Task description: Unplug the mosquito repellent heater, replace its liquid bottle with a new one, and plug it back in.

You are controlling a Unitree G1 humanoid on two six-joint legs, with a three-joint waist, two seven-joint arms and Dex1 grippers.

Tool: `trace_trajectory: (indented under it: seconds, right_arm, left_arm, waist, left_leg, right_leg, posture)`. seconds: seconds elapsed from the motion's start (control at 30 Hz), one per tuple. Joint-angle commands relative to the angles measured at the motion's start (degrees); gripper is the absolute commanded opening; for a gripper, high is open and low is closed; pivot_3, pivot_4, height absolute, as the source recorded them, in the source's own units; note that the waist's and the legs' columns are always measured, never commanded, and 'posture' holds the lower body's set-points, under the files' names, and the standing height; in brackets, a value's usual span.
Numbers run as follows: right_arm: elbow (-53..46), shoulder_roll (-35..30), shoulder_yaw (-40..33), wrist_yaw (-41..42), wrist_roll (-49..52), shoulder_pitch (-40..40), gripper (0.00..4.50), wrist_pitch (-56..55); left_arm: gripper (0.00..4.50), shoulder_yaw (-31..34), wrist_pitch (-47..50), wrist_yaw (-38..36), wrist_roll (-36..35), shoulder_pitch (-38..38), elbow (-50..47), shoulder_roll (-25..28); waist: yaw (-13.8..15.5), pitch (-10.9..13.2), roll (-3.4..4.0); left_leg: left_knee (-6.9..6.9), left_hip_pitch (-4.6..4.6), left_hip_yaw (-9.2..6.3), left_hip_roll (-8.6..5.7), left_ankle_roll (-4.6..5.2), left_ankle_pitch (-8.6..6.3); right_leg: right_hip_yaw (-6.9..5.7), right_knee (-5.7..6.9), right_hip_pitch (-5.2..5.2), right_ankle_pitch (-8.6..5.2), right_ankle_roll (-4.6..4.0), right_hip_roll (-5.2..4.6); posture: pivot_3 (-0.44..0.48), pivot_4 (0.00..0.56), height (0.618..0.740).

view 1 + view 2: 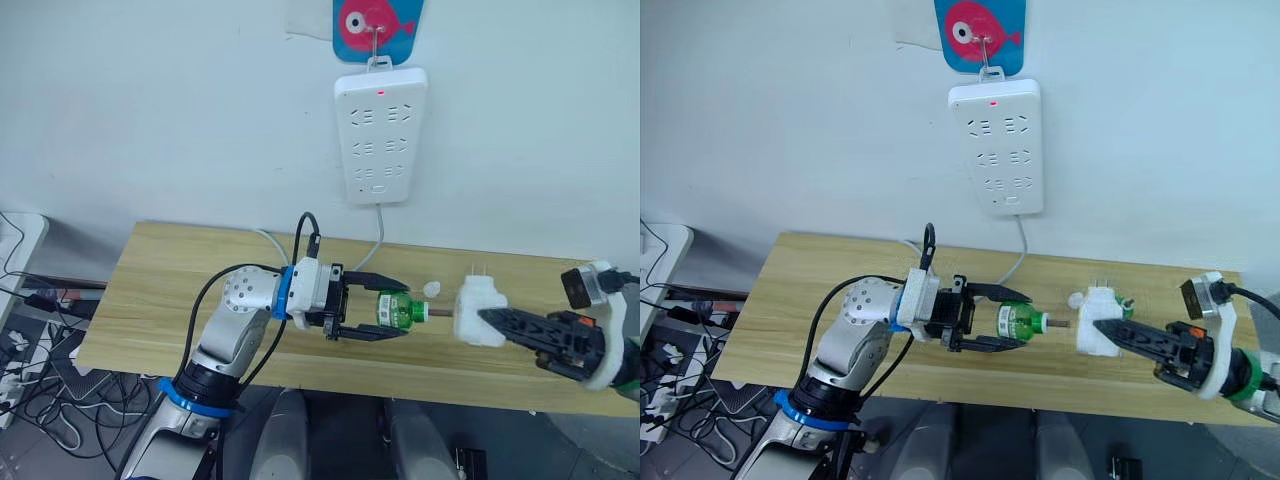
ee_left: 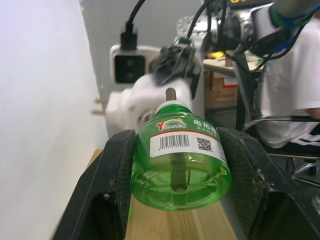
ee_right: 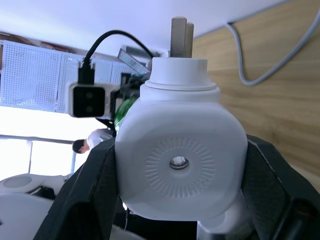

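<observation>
My left gripper [image 1: 400,308] is shut on a green liquid bottle [image 1: 396,309], held sideways above the wooden table [image 1: 180,270]. The bottle's wick points at the mosquito repellent heater [image 1: 482,298], a small white unit with its two prongs pointing up and back, unplugged. My right gripper [image 1: 487,320] is shut on the heater from the right. The wick tip is just short of the heater's face. In the left wrist view the bottle [image 2: 180,155] sits between both fingers with the heater [image 2: 145,100] beyond it. The right wrist view shows the heater [image 3: 180,155] clamped between the fingers.
A long white power strip [image 1: 380,135] hangs on the wall above the table, its cable [image 1: 378,235] running down onto the table. A small white cap [image 1: 432,288] lies on the table beside the heater, and something green [image 1: 1127,300] shows behind it. Cables lie on the floor at left.
</observation>
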Motion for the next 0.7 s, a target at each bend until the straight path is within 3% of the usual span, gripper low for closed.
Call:
trace_trajectory:
  seconds: [0.03,0.33,0.7]
  right_arm:
    - [-1.45,-0.05,-0.53,0.62,1.65,0.06,2.95,-0.61]
    - [-0.51,-5.53,-2.18,7.62,1.65,3.29,2.95,2.0]
    - [-1.86,-4.21,-0.06,6.84,1.65,1.21,2.95,0.01]
  left_arm:
    - [2.23,0.05,-1.04,-0.91,-1.11,-0.13,-1.37,0.02]
    - [2.23,1.24,-1.38,-1.38,-0.94,-1.56,1.66,0.36]
    - [2.23,-1.16,-2.82,-0.52,1.84,-1.77,3.07,-1.11]
  waist:
    - [0.0,0.0,0.0]
    - [0.01,0.0,0.0]
    - [-0.01,0.0,0.0]
  left_leg:
    - [0.0,0.0,0.01,0.0,0.0,0.0]
    - [0.0,0.0,0.01,0.0,0.0,0.0]
    - [0.0,-0.01,0.02,0.0,0.0,0.0]
  right_leg:
    - [0.01,0.0,0.0,0.0,0.0,0.0]
    - [0.0,-0.01,0.0,0.0,0.0,0.0]
    - [0.01,-0.02,0.0,0.0,0.0,0.0]
  posture:
    - [0.169,0.331,0.74]
    - [0.16,0.335,0.74]
    - [0.144,0.344,0.74]
